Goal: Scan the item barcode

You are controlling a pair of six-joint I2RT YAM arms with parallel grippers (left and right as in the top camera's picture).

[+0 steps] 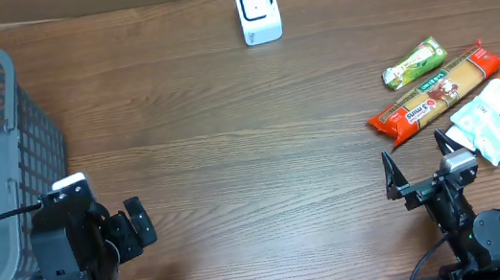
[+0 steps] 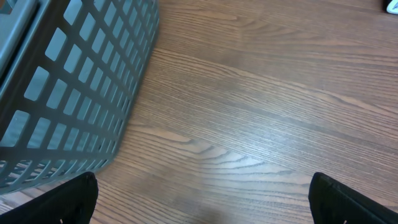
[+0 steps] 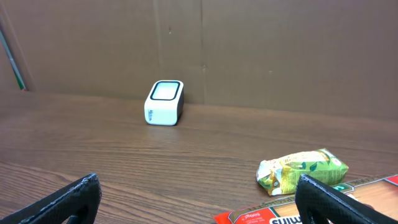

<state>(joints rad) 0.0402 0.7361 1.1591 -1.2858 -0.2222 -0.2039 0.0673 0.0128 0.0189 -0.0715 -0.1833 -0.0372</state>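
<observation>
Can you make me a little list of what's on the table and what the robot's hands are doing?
scanner: small white box, far side of the table, standing alone
basket: grey, at the left edge
items: green packet, long red pack, white pack, together on the right
left gripper: open, empty, next to the basket
right gripper: open, empty, just near the items
picked up: nothing yet
</observation>
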